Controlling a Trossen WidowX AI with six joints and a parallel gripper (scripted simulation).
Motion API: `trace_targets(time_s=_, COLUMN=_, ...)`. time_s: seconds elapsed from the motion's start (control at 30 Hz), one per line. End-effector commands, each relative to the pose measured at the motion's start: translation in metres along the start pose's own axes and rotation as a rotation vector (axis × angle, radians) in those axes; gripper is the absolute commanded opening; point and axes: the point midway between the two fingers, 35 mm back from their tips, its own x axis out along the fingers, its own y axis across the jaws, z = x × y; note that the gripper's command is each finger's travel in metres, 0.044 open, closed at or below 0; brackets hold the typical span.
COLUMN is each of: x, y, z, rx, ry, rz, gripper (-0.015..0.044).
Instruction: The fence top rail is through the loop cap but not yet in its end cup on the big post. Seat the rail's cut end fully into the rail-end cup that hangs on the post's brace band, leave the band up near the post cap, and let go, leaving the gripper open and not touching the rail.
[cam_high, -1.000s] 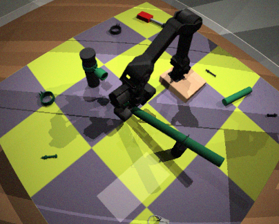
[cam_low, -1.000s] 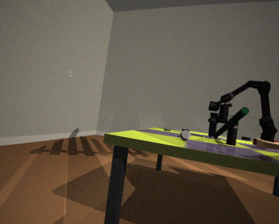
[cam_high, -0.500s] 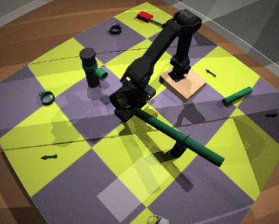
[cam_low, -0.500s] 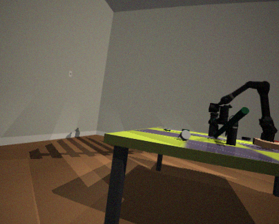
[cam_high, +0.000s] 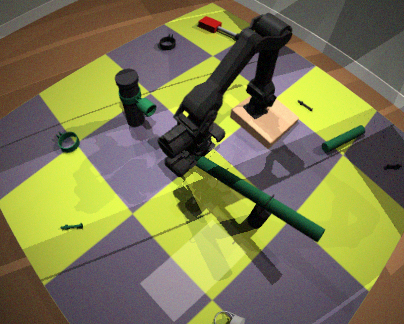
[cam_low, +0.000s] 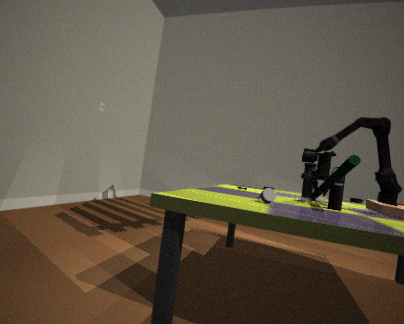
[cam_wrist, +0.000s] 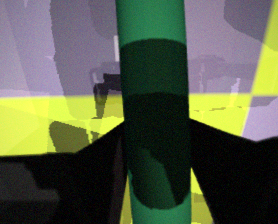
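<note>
The green top rail (cam_high: 250, 193) (cam_low: 340, 172) (cam_wrist: 152, 20) runs tilted through the loop cap on the short black post (cam_high: 258, 216) (cam_low: 335, 196), its outer end high and its gripper end lower. My gripper (cam_high: 194, 159) (cam_wrist: 154, 123) is shut on the rail, one finger against each side in the wrist view. The rail's cut end is hidden by the gripper in the top view. The big black post (cam_high: 134, 116) stands beyond, with the green brace band (cam_high: 129, 99) up near the post cap (cam_high: 126, 77). The green rail-end cup (cam_high: 146, 106) hangs from the band, apart from the rail.
A loose green band (cam_high: 68, 142), a black band (cam_high: 167, 40), a short green rail (cam_high: 344, 139), a red-handled tool (cam_high: 209, 24) and small bolts (cam_high: 72, 226) (cam_high: 305, 105) lie around. The arm stands on a wooden base (cam_high: 280, 125). A pale round object (cam_low: 268, 194) sits near the edge.
</note>
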Motion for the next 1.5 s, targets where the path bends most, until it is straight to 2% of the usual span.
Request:
trace_targets(time_s=0.0, x=-0.001, y=-0.001, z=0.000, rx=0.005, ry=-0.001, rz=-0.010, gripper=0.0051)
trace_targets(time_s=0.07, x=-0.004, y=0.000, z=0.000, rx=0.005, ry=-0.001, rz=-0.010, gripper=0.0000)
trace_targets(time_s=0.3, x=-0.016, y=0.002, z=0.002, rx=-0.001, ry=-0.049, rz=-0.012, gripper=0.0000)
trace_targets(time_s=0.73, x=-0.077, y=0.007, z=0.013, rx=-0.023, ry=-0.285, rz=-0.010, gripper=0.0000)
trace_targets(time_s=1.47, x=-0.075, y=0.007, z=0.011, rx=-0.028, ry=-0.265, rz=-0.014, gripper=0.0000)
